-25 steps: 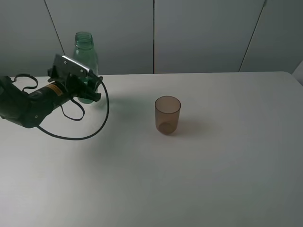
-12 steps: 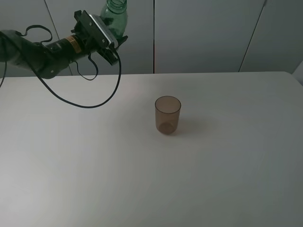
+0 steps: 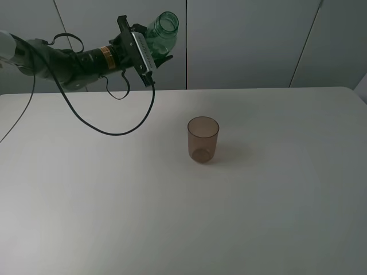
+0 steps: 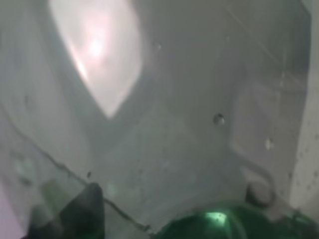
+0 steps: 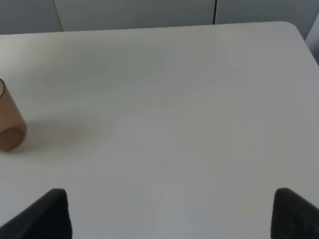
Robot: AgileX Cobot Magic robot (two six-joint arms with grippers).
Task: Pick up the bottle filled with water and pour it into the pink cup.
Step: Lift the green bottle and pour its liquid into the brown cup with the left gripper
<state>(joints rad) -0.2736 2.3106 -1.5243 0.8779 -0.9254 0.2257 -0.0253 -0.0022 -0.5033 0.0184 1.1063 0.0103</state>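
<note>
The green-tinted bottle (image 3: pixel 160 31) is held high above the table's back left, tilted with its open mouth up and to the right. My left gripper (image 3: pixel 150 50) is shut on its body. In the left wrist view the bottle (image 4: pixel 219 226) fills the picture, greenest at the lower edge. The pink cup (image 3: pixel 203 139) stands upright near the table's middle, well below and to the right of the bottle. It also shows in the right wrist view (image 5: pixel 9 122). My right gripper (image 5: pixel 169 211) is open over bare table, apart from the cup.
A black cable (image 3: pixel 114 130) hangs from the left arm down onto the white table (image 3: pixel 275 200). Grey wall panels (image 3: pixel 246 40) stand behind the table's far edge.
My left gripper has lifted the bottle off the table, carried it up and to the right, and tilted it toward the cup. The cup has not moved.
</note>
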